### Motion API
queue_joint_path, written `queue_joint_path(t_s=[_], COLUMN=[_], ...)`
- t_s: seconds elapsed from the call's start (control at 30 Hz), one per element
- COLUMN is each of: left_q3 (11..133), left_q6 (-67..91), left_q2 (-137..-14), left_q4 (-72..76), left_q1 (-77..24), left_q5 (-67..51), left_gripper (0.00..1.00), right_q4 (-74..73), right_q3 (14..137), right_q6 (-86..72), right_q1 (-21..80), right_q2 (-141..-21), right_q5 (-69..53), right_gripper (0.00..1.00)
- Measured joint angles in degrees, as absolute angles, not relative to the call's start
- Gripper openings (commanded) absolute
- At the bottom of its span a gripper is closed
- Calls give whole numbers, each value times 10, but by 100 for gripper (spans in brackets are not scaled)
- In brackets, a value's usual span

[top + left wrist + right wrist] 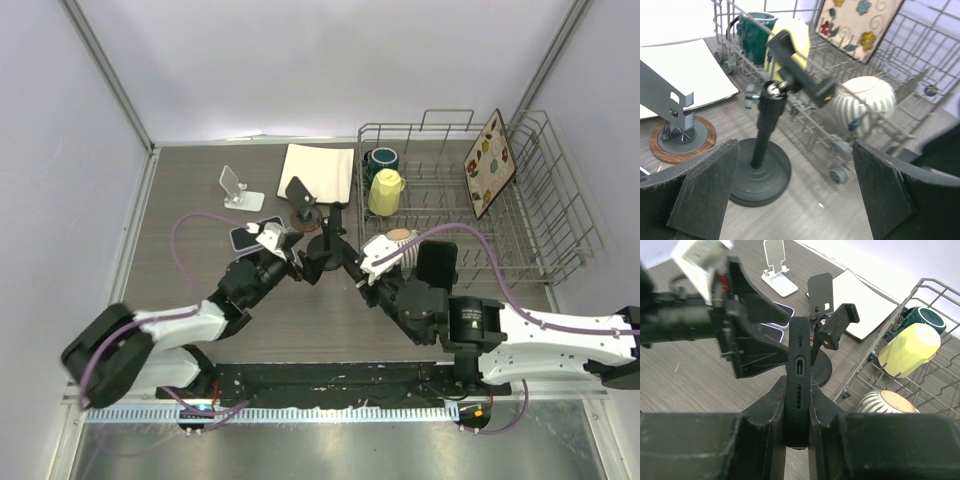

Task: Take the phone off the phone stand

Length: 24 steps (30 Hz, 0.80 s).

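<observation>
Pinching the phone (799, 355) by its flat faces, the right gripper (799, 390) holds it clear of the phone stand (835, 327) just ahead. The left gripper (795, 190) is spread wide. The phone is probably rigid, slick and light.

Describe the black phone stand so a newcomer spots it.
Find the wire dish rack on the right; beside its left edge stands the black phone stand. Unlike the white stand and the grey stand farther back, it has a round base, a pole and an empty clamp.
</observation>
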<state>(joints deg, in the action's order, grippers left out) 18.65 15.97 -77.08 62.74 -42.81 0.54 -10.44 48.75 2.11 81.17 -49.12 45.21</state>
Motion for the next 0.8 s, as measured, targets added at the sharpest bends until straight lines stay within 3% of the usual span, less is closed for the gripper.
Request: queue_joint_path(t_s=[0.17, 0.33, 0.6, 0.8], left_q3=[207, 218, 244, 350], left_q6=[157, 150, 178, 288], left_q2=[-568, -449, -340, -322], left_q4=[426, 264, 55, -68], left_q1=[-485, -536, -555, -555], left_q5=[53, 102, 137, 183], left_gripper=[100, 100, 100, 100], right_q4=[-111, -128, -129, -77], right_q3=[522, 571, 600, 541], right_q6=[-17, -64, -72, 4], right_q1=[811, 796, 755, 747], right_q2=[-554, -624, -656, -636], right_q5=[482, 484, 430, 390], right_gripper=[1, 1, 1, 1])
